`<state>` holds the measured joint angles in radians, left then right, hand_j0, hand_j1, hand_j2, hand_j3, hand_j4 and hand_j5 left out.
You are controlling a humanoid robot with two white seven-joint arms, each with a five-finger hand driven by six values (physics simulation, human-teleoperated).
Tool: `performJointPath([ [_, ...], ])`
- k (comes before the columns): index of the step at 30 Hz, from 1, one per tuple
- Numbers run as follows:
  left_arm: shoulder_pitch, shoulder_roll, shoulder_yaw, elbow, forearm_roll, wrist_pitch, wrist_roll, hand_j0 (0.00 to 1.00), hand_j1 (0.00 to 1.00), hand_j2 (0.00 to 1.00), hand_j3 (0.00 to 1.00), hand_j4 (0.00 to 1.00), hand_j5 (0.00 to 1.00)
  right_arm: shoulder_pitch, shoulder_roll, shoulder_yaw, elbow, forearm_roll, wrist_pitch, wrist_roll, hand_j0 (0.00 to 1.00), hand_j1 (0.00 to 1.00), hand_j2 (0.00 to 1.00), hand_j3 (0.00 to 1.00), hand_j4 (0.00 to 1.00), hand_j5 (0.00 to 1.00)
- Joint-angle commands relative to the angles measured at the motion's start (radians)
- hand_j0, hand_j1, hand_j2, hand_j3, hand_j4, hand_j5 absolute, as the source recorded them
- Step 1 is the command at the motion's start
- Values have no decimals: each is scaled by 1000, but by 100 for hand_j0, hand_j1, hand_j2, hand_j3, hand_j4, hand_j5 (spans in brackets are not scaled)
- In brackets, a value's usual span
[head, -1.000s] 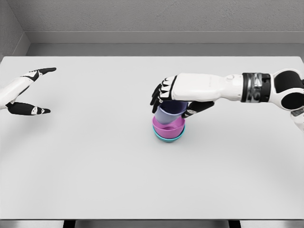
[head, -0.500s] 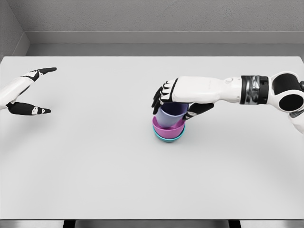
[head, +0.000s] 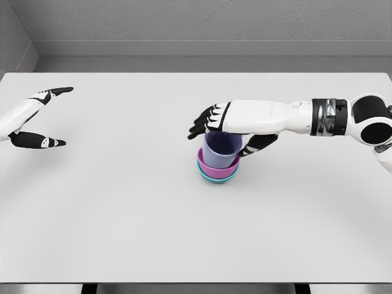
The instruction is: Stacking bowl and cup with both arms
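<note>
A: What's nearest?
B: The teal bowl (head: 217, 178), just right of the table's (head: 122, 214) centre, with the pink bowl (head: 215, 166) nested in it and the lavender cup (head: 220, 150) standing inside.
A: And the right hand (head: 228, 124)?
B: At the cup's 12 o'clock, fingers spread, gripping nothing.
A: The left hand (head: 32, 116)?
B: Far out at 9 o'clock, open too.

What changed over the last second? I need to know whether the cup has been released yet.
The right hand opened its fingers and let go of the lavender cup, which settled from tilted to upright inside the pink bowl. The pink bowl, the teal bowl under it and the left hand, open at the table's left edge, stayed put.
</note>
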<state>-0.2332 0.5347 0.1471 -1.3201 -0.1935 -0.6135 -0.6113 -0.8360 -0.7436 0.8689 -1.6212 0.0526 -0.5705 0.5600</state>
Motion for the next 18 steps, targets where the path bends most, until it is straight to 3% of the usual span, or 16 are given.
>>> performJointPath([
  [1, 0, 1, 0, -1, 8, 3, 0, 100, 100, 100, 100, 100, 100, 0, -2, -1, 0, -7, 1, 0, 100, 100, 100, 100, 100, 100],
  [3, 0, 1, 0, -1, 8, 3, 0, 100, 100, 100, 100, 100, 100, -2, -6, -4, 1, -7, 1, 0, 100, 100, 100, 100, 100, 100],
  [6, 0, 1, 0, 1, 8, 3, 0, 100, 100, 100, 100, 100, 100, -9, -83, -19, 23, -19, -2, -2, 100, 100, 100, 100, 100, 100],
  [7, -2, 1, 0, -1, 8, 3, 0, 100, 100, 100, 100, 100, 100, -9, -118, -31, 46, -22, -35, -2, 100, 100, 100, 100, 100, 100],
  [12, 0, -4, 0, -13, 8, 3, 0, 100, 100, 100, 100, 100, 100, -2, -263, -74, 222, -22, -40, -2, 100, 100, 100, 100, 100, 100],
  [14, 0, -12, 2, -10, 8, 3, 0, 100, 100, 100, 100, 100, 100, -3, -287, -74, 277, -20, -40, -2, 100, 100, 100, 100, 100, 100],
  [18, 0, -13, 0, -14, 8, 3, 0, 100, 100, 100, 100, 100, 100, -5, -296, -76, 280, -20, -40, -3, 100, 100, 100, 100, 100, 100],
])
